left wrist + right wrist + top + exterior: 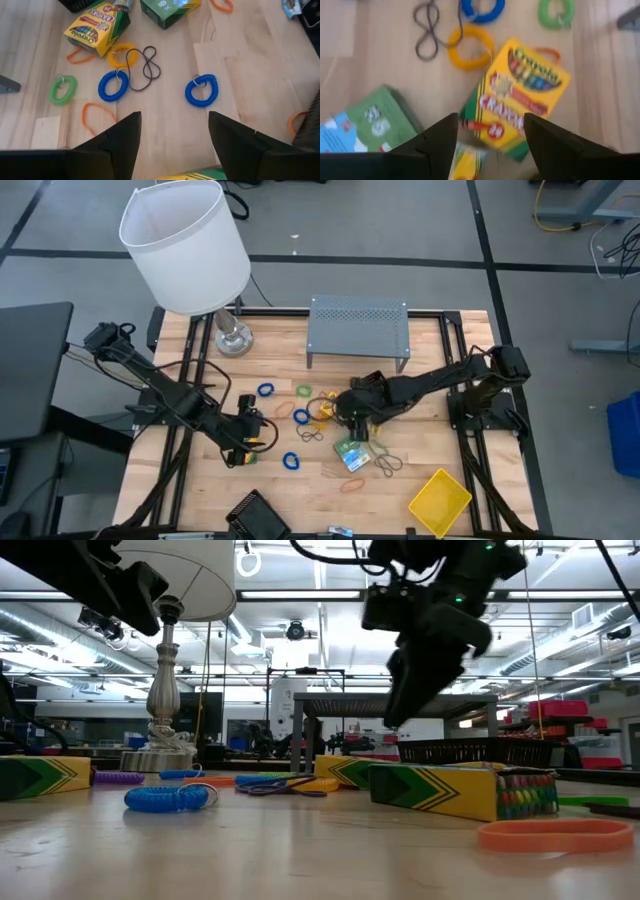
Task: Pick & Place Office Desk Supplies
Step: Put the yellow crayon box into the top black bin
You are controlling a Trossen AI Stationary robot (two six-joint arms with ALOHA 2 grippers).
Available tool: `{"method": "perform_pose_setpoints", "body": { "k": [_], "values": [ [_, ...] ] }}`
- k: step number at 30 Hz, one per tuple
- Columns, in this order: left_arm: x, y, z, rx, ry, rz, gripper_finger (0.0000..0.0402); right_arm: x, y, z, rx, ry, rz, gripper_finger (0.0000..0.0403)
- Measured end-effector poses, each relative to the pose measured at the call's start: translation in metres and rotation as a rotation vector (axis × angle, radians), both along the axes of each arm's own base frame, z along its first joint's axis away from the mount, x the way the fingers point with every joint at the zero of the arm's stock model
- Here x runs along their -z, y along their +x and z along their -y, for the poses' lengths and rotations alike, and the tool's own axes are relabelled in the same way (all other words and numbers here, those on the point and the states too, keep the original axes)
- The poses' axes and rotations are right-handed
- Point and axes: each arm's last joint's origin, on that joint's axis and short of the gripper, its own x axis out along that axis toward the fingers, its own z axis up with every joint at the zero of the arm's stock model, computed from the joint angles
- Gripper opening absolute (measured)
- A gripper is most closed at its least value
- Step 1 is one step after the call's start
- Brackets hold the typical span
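My desk (420,480) is pale wood planks in a dark frame. At its middle lies a scatter of supplies: coiled blue plastic loops (201,91), a coiled green loop (62,89), a yellow ring (470,46), thin flat orange bands (97,116) and a limp dark cord (143,67) twisted into loops. A glossy yellow-and-green cardboard crayon box (517,97) lies flat among them, with a green carton (367,120) beside it.

My right gripper (490,137) hangs over that crayon box, fingers spread wide with nothing between them; I cannot tell whether the tips touch the cardboard. My left gripper (172,132) hovers nearer the desk's left edge above bare wood, jaws apart and empty, with another crayon box (243,458) just beneath it.

A flat yellow tray (440,500) sits at the front right corner, a black mesh tray (257,515) at the front edge. The grey perforated metal shelf (358,330) stands at the back edge, and the white-shaded lamp (185,245) on its round metal foot at the back left corner.
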Motion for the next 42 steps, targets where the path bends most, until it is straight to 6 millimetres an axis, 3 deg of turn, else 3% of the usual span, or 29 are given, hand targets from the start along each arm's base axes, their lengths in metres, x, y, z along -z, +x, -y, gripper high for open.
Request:
{"method": "perform_pose_setpoints", "body": {
  "k": [8,14,26,33,40,42],
  "values": [
    [0.006,0.003,0.008,0.011,-0.006,-0.005,0.0234,-0.011,0.010,0.044,-0.018,0.029,0.038,0.0236],
    [0.004,0.006,0.010,0.010,-0.029,0.028,0.0234,0.004,0.023,0.070,-0.028,0.076,-0.008,0.0236],
    [0.003,0.007,0.011,0.010,-0.040,0.043,0.0234,0.035,0.051,0.073,-0.087,0.084,-0.132,0.0225],
    [0.003,0.007,0.011,0.016,-0.029,0.044,0.0234,0.035,0.050,0.073,-0.094,0.110,-0.142,0.0146],
    [0.003,0.007,0.010,0.008,-0.009,0.054,0.0234,0.036,0.049,0.073,-0.096,0.118,-0.150,0.0017],
    [0.003,0.007,0.010,0.009,-0.008,0.054,0.0234,0.036,0.049,0.073,-0.098,0.122,-0.151,0.0010]
  ]
}}
